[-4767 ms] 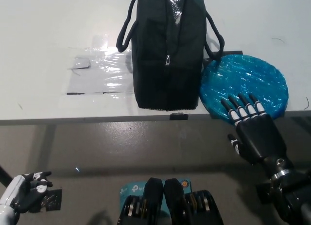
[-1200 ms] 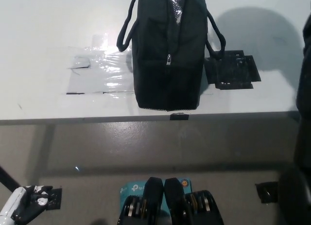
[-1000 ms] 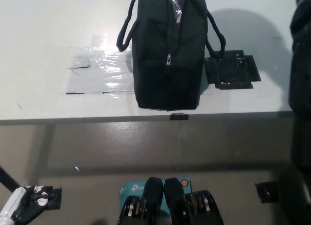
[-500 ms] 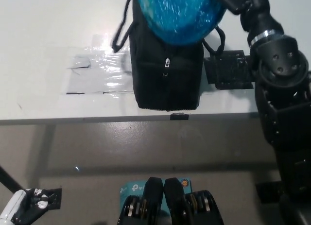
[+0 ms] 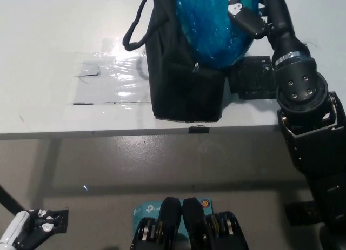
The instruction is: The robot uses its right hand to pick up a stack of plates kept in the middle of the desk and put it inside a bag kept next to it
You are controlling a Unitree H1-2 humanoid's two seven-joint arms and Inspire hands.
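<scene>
Black right hand [image 5: 246, 15] up at the top of the head view, fingers closed on the stack of plates [image 5: 208, 26]. Stack wrapped in shiny blue film, tilted on edge, lower part sunk into the open mouth of the black bag [image 5: 184, 82], upper part cut off by the top edge of the picture. Right arm [image 5: 294, 90] rising from the bottom right corner, reaching over the desk [image 5: 48, 39] to the bag. Bag upright near the desk's front edge, zip pull [image 5: 195, 67] just below the blue stack, 1 carry handle [image 5: 138, 31] looped out to the left side. Clear shiny sheet [image 5: 108, 82] flat on the desk, touching the bag's left side. Black patch [image 5: 251, 82] on the desk just right of the bag, partly hidden by the arm. White left hand [image 5: 24, 234] low in the bottom left corner, well apart from the desk, at rest; state of its fingers impossible to tell. Grey floor [image 5: 162, 163] below the desk edge.
</scene>
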